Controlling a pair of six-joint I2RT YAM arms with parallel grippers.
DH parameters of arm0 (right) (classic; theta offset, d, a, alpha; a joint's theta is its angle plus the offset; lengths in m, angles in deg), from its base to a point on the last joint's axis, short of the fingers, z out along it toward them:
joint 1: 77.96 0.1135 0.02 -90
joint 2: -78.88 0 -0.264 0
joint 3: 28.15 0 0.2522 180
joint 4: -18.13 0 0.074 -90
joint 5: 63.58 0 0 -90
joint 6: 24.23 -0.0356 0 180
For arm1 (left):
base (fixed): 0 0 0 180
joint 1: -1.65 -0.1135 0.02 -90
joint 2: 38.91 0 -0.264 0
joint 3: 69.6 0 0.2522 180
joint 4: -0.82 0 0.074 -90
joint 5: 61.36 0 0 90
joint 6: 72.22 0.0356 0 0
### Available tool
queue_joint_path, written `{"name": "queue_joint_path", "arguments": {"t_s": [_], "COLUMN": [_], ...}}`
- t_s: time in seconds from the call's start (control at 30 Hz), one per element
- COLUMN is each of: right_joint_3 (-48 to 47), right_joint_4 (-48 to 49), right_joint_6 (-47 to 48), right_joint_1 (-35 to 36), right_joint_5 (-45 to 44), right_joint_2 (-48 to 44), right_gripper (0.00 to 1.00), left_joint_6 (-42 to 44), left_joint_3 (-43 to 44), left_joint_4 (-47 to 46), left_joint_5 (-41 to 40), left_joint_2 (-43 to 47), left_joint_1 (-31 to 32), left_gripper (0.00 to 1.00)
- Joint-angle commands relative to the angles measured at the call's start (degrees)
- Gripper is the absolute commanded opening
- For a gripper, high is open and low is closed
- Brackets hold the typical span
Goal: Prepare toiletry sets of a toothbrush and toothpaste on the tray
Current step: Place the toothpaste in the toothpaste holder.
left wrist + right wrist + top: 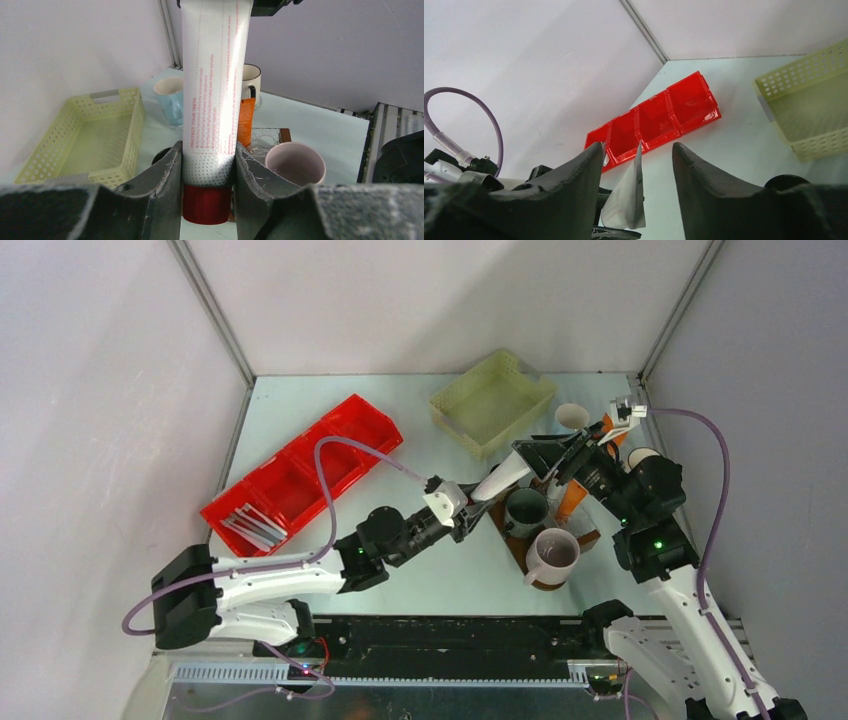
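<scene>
Left claw (207, 161) clenched on white toothpaste tube (215, 75); right claw (636, 150) spread around its tail.

I see the left fingers (167, 175) pinching the tube just above its red cap, with the printed body running straight out toward the right claw. The right fingers (589, 175) stand apart on either side of the tube's flat crimped end, with a gap showing on one side. I note the tube held aloft between both claws, near the far end of the tray (510, 540) and beside the dark green mug (526, 508). The mauve-grey mug (552, 555) and an orange tube (245, 122) stand on the tray. Farther out on the tabletop (420, 580) are the yellow mesh basket (492, 400) and the red bin (300, 475).
</scene>
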Motion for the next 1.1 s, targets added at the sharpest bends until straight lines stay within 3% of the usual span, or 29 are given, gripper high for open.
{"name": "queue_joint_path", "arguments": {"t_s": [0.0,0.3,0.43,0.47,0.53,0.67,0.83,0.93,1.07], "right_joint_3": [1.0,1.9,2.2,2.2,2.2,2.2,2.2,2.2,2.2], "right_joint_4": [4.0,5.2,5.4,5.3,4.7,3.3,1.2,-1.4,-5.5], "right_joint_6": [-0.8,-0.9,-0.6,-0.5,0.2,2.4,6.0,7.9,11.4], "right_joint_1": [0.6,0.8,0.8,0.8,0.8,0.6,-0.3,-1.4,-3.4], "right_joint_5": [-0.9,-0.7,-0.6,-0.6,-0.9,-1.6,-3.1,-4.1,-6.4], "right_joint_2": [-0.3,-0.3,-0.7,-0.9,-1.3,-2.7,-5.5,-8.1,-11.5], "right_gripper": [0.52,0.34,0.16,0.07,0.00,0.00,0.00,0.00,0.00], "left_joint_6": [0.6,0.5,0.2,0.0,-0.2,-0.5,-0.5,-0.4,-0.7], "left_joint_3": [3.1,3.5,3.3,3.2,3.0,2.1,1.2,0.3,-0.2], "left_joint_4": [-6.8,-7.9,-8.0,-8.0,-7.9,-7.7,-6.6,-6.0,-3.7], "left_joint_5": [-0.7,-1.7,-2.2,-2.3,-2.6,-3.5,-5.9,-7.5,-11.6], "left_joint_2": [-0.4,-1.4,-1.7,-1.7,-1.7,-1.1,0.0,1.1,2.7], "left_joint_1": [1.1,2.1,2.3,2.3,2.3,2.3,2.3,2.3,2.0], "left_gripper": [0.12,0.13,0.14,0.16,0.23,0.39,0.77,0.91,0.99]}}
